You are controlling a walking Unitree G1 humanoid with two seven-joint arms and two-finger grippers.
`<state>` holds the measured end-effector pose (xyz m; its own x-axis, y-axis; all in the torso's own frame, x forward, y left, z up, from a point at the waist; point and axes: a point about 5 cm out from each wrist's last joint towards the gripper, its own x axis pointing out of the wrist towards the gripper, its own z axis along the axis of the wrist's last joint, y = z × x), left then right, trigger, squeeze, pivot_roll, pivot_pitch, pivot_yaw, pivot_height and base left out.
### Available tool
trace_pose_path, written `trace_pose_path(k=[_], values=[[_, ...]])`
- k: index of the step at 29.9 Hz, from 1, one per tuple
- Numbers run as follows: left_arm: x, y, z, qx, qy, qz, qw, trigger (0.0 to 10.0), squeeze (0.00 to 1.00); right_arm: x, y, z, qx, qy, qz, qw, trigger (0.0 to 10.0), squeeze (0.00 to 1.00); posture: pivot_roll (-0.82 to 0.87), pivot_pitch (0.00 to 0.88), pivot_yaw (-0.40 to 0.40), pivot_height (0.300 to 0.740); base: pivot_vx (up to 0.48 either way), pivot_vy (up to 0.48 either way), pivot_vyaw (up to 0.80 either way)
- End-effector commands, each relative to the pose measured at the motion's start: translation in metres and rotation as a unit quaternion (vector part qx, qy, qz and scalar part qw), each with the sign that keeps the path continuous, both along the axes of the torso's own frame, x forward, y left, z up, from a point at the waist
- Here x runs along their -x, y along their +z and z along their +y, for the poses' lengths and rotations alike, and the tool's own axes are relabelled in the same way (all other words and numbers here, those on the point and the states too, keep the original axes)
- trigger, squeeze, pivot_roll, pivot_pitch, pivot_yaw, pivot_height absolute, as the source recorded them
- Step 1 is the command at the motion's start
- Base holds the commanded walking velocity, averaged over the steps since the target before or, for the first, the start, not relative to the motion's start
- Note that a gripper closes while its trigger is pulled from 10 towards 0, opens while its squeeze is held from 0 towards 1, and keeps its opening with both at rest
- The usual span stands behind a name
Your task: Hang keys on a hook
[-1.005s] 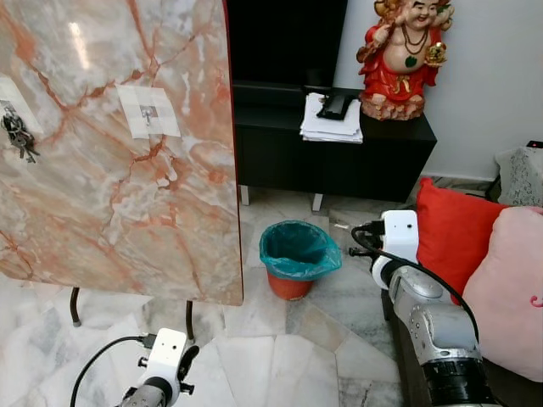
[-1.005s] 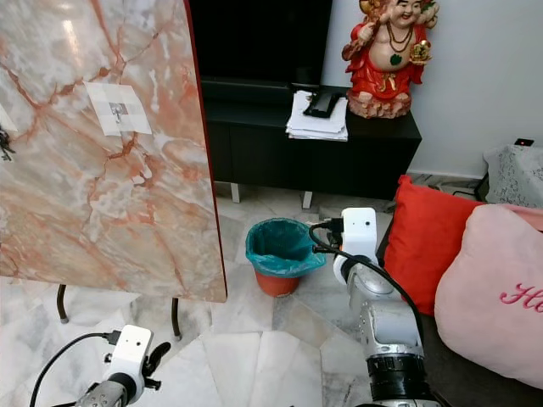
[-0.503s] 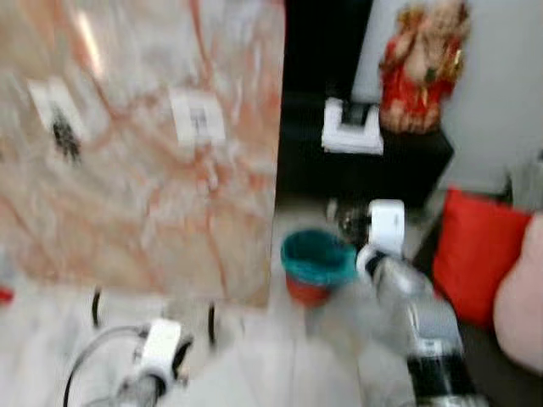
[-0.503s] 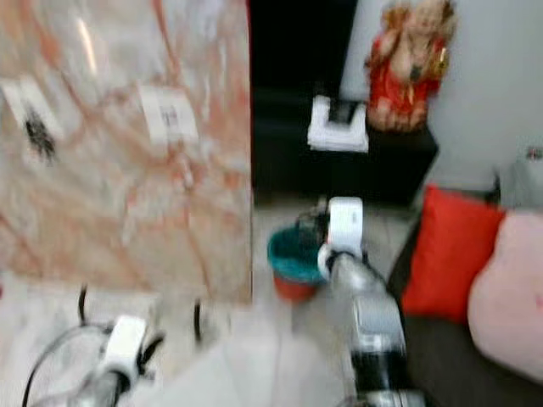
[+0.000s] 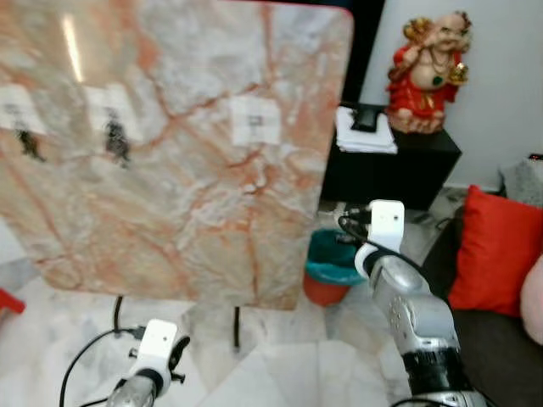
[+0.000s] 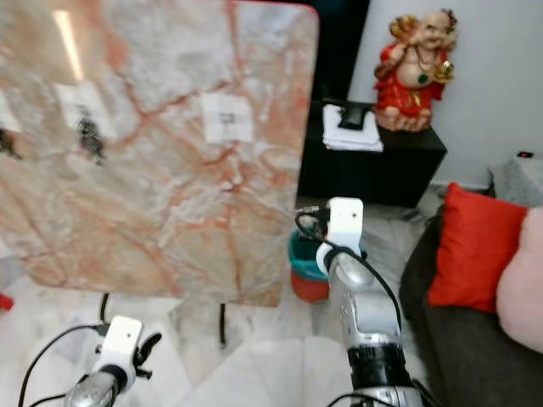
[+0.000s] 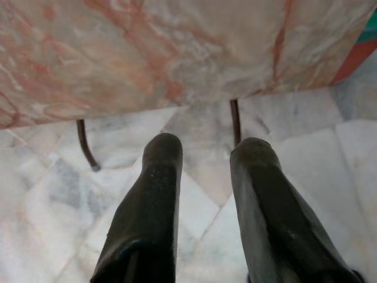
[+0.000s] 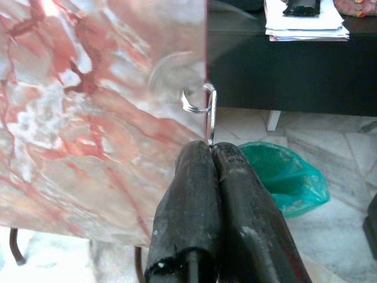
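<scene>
Over by the marble board [image 5: 187, 153], the right pincer [image 8: 211, 154] is clenched on the keys [image 8: 203, 109], with the empty hook [image 5: 255, 121] up to its left.

Bright, even indoor light. Glare streak top-left on the marble slab [image 5: 170, 153]; soft sheen on the marble floor [image 5: 288, 373]. Head views slightly soft, small tags on slab blurred. Wrist views sharper; close black fingers [image 7: 147, 218] a bit out of focus. Shadows faint under slab.
</scene>
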<state>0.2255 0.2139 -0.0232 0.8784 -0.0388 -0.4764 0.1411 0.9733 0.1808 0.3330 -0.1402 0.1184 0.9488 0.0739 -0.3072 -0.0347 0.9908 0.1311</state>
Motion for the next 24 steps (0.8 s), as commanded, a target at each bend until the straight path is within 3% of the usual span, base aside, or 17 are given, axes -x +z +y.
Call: trace_pose_path(k=[1, 5, 15, 24], values=[[-0.003, 0.001, -0.007, 0.011, -0.004, -0.003, 1.0, 10.0, 0.0, 0.002, -0.005, -0.015, 0.003, -0.03, 0.01, 1.0, 10.0, 0.0, 0.0, 0.0, -0.055, 0.74, 0.0, 0.48, 0.0], [-0.004, 0.002, -0.006, 0.011, -0.002, -0.006, 1.0, 10.0, 0.0, 0.001, -0.005, -0.017, -0.002, -0.04, 0.012, 0.999, 10.0, 0.0, 0.0, 0.0, -0.054, 0.74, 0.0, 0.48, 0.0], [-0.003, 0.005, 0.001, 0.01, 0.004, -0.009, 1.0, 10.0, 0.0, -0.004, -0.006, -0.014, -0.004, -0.051, 0.022, 0.998, 10.0, 0.0, 0.01, 0.0, -0.05, 0.74, 0.0, 0.48, -0.76], [-0.004, 0.007, 0.004, 0.009, 0.003, -0.012, 1.0, 10.0, 0.0, -0.007, -0.004, -0.012, -0.004, -0.056, 0.02, 0.998, 10.0, 0.0, 0.01, 0.0, -0.045, 0.74, 0.0, 0.48, 0.0]])
